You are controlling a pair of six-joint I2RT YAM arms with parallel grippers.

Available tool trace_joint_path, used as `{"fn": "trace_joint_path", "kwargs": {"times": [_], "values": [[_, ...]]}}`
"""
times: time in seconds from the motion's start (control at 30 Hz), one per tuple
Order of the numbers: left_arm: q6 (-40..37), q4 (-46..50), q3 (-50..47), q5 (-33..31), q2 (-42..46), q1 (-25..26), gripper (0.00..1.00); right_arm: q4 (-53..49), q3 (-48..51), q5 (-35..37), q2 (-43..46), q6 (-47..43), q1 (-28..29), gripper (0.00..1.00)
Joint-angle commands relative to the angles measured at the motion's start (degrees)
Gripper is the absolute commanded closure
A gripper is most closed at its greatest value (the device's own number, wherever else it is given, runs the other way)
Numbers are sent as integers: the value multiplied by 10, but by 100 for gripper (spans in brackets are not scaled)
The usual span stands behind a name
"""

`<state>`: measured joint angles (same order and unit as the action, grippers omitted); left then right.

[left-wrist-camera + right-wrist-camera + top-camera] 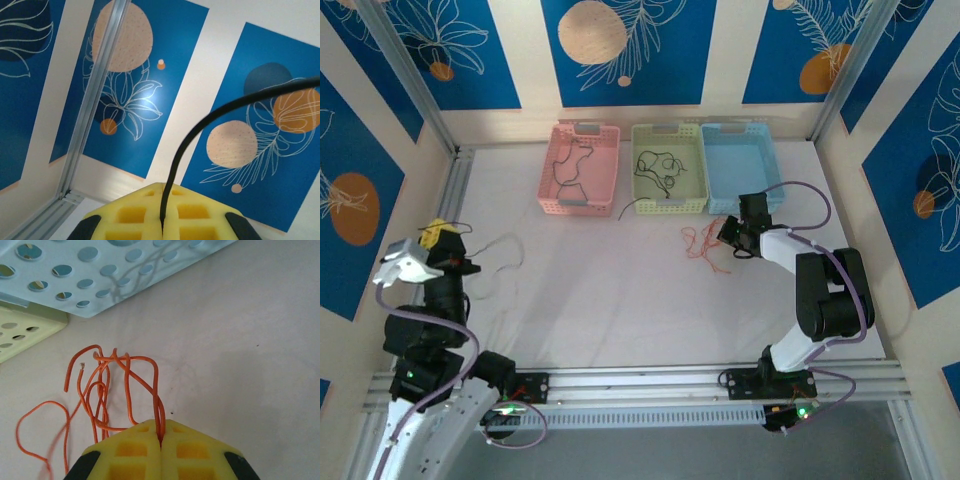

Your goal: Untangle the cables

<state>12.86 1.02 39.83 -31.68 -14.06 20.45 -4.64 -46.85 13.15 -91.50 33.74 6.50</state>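
At the left wrist, the left gripper [162,222] is seen clamped shut on a black cable [200,125], raised and aimed at the wall panels. The cable's tail is draped on the white table [620,300].

On the right side, the right gripper [161,440] is pinched closed on a looped orange-red cable [127,385], which lies just in front of the blue basket [115,275]. More dark cables [665,165] are seen in the pink basket [548,170] and green basket [638,150].

Risks noted:
- The thin wire may be pulled out of the foam pads [190,450] by a hard tug.
- The orange loops may be cinched into a knot if drawn by one strand.
- A loose end may be snagged in the basket holes.
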Motion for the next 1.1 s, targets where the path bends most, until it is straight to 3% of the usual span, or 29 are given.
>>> {"fn": "trace_joint_path", "kwargs": {"times": [0.0,0.2,0.33,0.67,1.07], "values": [[-12,28,41,55,-33,-5,100,3,-2,7,5,8,0,100],[24,20,113,229,-185,-5,100,4,-2,6,4,7,1,100],[35,2,178,292,-299,-5,100,3,-3,4,3,6,1,100],[45,-101,365,379,-572,-5,100,0,-6,5,0,3,5,100],[51,-82,661,451,-868,-1,100,-11,-20,23,-8,-7,22,100]]}}
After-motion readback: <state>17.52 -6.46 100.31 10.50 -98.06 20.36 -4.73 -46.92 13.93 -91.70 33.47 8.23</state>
